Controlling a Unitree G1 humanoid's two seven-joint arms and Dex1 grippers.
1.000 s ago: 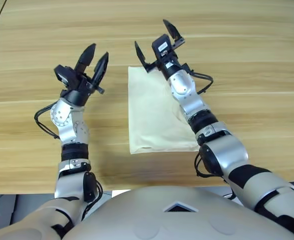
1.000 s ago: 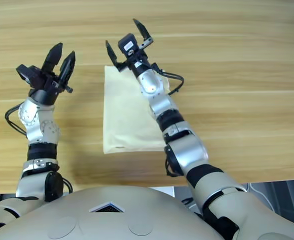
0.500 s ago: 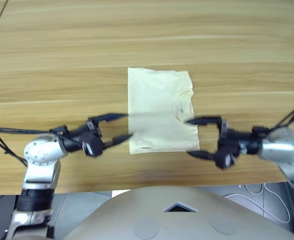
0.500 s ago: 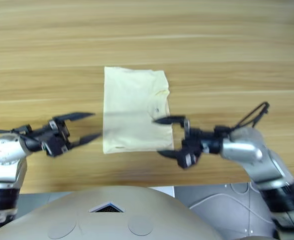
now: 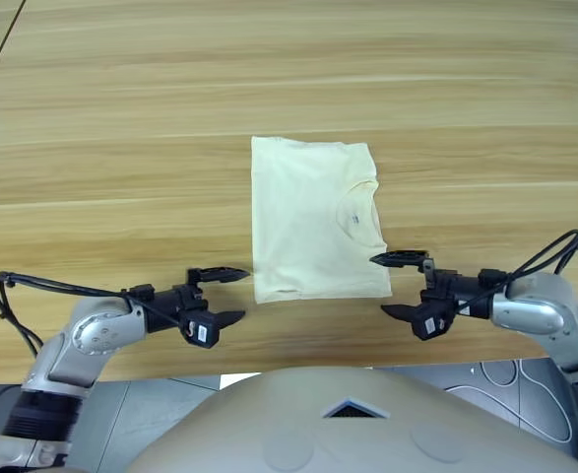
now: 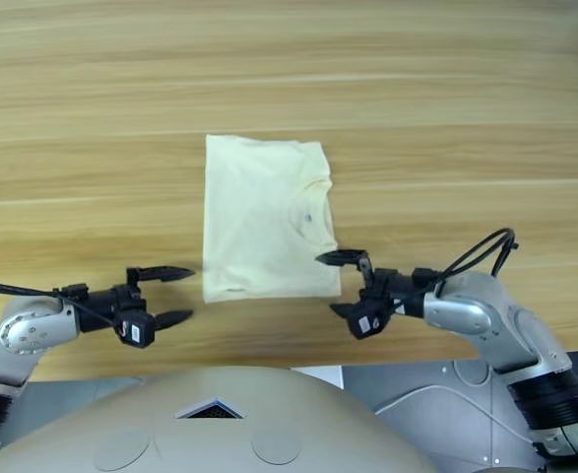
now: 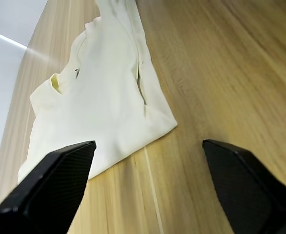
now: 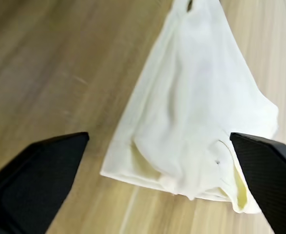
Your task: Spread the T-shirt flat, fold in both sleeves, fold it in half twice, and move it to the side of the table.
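A pale yellow T-shirt [image 5: 313,217] lies folded into a neat rectangle on the wooden table [image 5: 121,118], collar toward the right edge. My left gripper [image 5: 227,296] hovers open just left of the shirt's near-left corner, nothing between its fingers. My right gripper [image 5: 399,286] is open too, close to the shirt's near-right corner, pointing at it. The left wrist view shows the T-shirt [image 7: 99,107] ahead between the two black fingertips [image 7: 45,190]. In the right wrist view the T-shirt [image 8: 196,112] lies just beyond the spread fingers [image 8: 30,180].
The table's near edge [image 5: 269,367] runs just under both grippers. Bare wood stretches far left, far right and behind the shirt.
From raised left of the shirt and over its far edge, both arms swung down toward the table's near edge. The shirt now lies fully uncovered and has not moved.
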